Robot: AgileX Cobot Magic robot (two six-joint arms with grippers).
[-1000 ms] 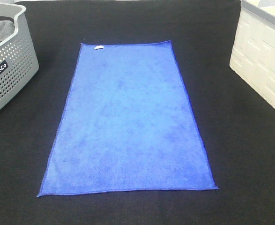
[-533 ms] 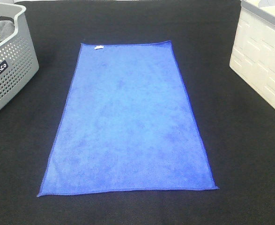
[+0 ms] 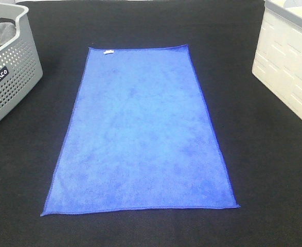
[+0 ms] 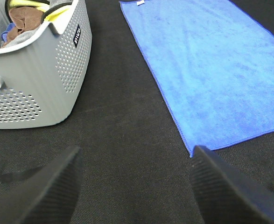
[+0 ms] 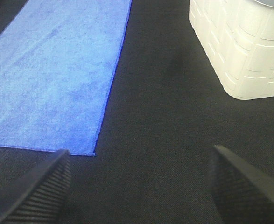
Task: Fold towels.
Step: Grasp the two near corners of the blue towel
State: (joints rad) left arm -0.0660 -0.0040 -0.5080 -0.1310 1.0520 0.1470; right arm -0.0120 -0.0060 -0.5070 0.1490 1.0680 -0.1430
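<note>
Blue towel [image 3: 140, 131] flat, left end effector [image 4: 136, 154] and right end effector [image 5: 139, 154] apart, wrist views only

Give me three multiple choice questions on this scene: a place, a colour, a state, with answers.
1. In the high view, where is the grey basket relative to the blue towel? A on it; B to its left; C to its right.
2. What colour is the towel's small tag? A white; B red; C yellow.
3. How does the towel lie? A folded in half; B bunched up; C spread flat.
Answers: B, the basket stands at the left, apart from the towel; A, the tag at the far hem is white; C, all four edges show, with no fold.
</note>
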